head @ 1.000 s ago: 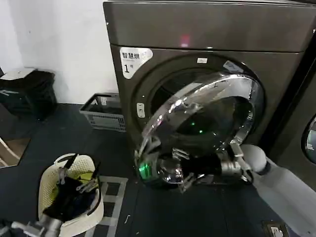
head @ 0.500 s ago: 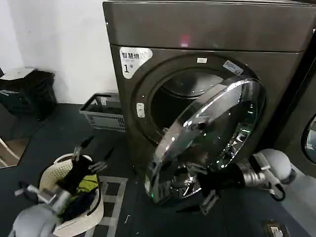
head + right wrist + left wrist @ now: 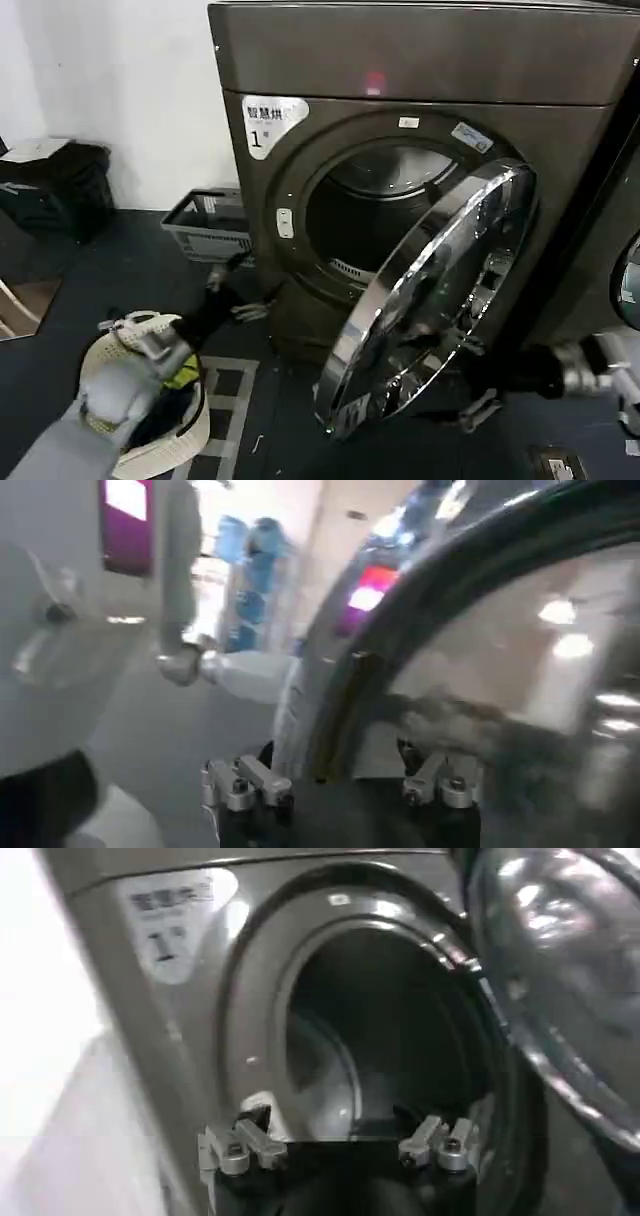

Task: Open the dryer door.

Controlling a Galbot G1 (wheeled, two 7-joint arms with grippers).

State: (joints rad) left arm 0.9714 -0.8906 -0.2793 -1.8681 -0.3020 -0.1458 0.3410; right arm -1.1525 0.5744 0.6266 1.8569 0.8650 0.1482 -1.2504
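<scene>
Dryer: the big dark grey dryer [image 3: 420, 60] is seen at the far side of the scene, with a white sticker [image 3: 270, 120] marked "1" at its upper left and a small red light [image 3: 375, 82] above the round hole

Dryer door: the dryer door [image 3: 430, 300] is swung open, hung by its right side, with its shiny ring tilted out toward the near side; the dark drum [image 3: 375, 215] inside can be seen past it

Left gripper: the left gripper [image 3: 235, 290] is held out low on the left, near the lower left of the dryer's front; in the left wrist view its fingers [image 3: 235, 1148] are spread wide with nothing between them, and the open drum is faced

Right gripper: the right gripper [image 3: 475, 405] is seen low on the right, just beside the bottom edge of the open door; in the right wrist view its fingers [image 3: 245, 780] are spread wide, with the door's shiny ring right in front of them and nothing held

Basket: a pale laundry basket [image 3: 190, 430] with dark and yellow clothes is set on the floor at the near left

Crate: a grey crate [image 3: 205, 230] is set on the floor by the white wall, left of the dryer
</scene>
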